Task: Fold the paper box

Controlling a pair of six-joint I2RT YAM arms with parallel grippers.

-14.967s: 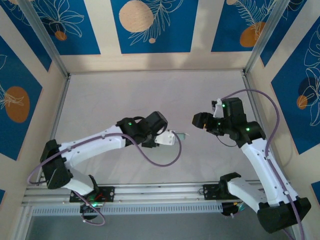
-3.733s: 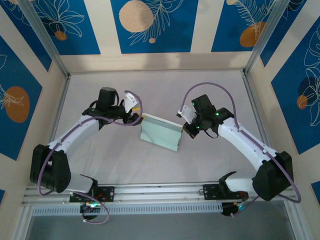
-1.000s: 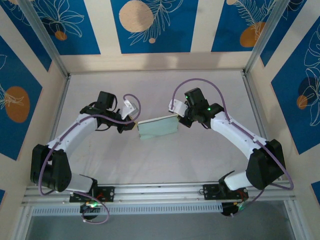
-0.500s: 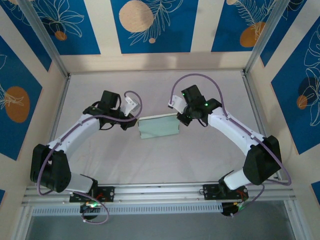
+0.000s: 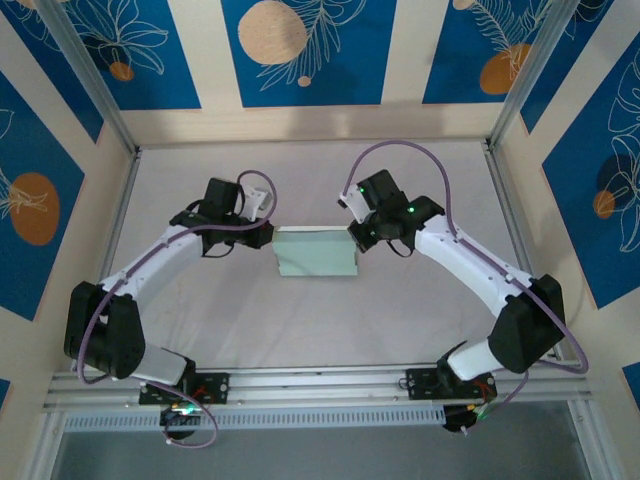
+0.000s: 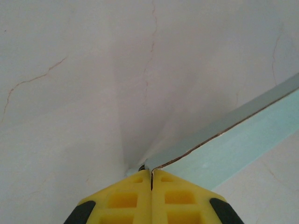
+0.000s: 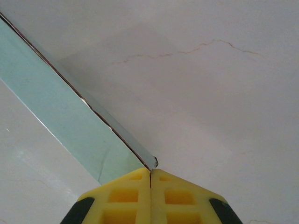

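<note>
- Since half a second ago, the paper box has turned square, mid-table between both arms.
- At its far corners, the left gripper and right gripper each pinch card, jaws closed tight.
- It is probably light, thin and easily creased, so corners and edges suit gripping.

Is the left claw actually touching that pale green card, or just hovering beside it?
Touching. In the left wrist view the left gripper is pinched shut on a corner of the paper box, with no gap between them.
</note>
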